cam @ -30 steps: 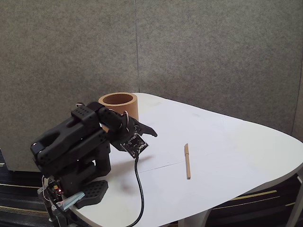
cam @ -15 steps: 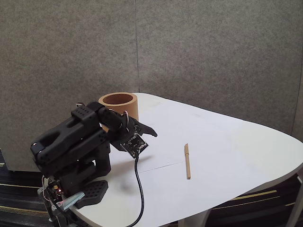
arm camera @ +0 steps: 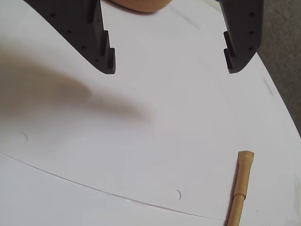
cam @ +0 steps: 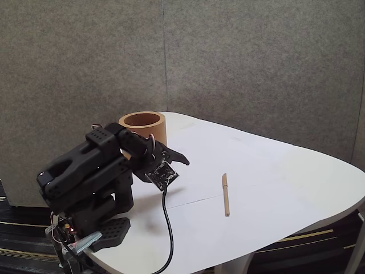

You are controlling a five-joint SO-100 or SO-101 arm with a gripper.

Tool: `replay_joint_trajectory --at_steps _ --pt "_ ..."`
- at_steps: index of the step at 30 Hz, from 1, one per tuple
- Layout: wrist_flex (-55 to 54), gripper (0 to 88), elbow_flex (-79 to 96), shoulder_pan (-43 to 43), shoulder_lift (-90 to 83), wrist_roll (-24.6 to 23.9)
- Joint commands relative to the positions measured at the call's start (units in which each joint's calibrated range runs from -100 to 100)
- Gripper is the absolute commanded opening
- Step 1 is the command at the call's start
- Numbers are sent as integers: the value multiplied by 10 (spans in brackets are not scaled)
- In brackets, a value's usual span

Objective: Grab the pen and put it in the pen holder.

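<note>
Even soft indoor light; blurred shadow on table [arm camera: 155, 117]; sharp focus

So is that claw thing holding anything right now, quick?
Gripper: open and empty, its fingers spread wide above the bare table. The pen lies untouched on the table.

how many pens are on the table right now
1. The pen lies flat on the white table, right of the arm in the fixed view, apart from the pen holder. Nothing shows inside the holder, but its bottom is hidden.
</note>
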Motion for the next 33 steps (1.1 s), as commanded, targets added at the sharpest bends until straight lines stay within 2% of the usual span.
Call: replay_joint_trajectory --at_steps 1,33 --pt "3 330 -4 3 -3 3" --pt "-3 330 -6 -3 -2 3"
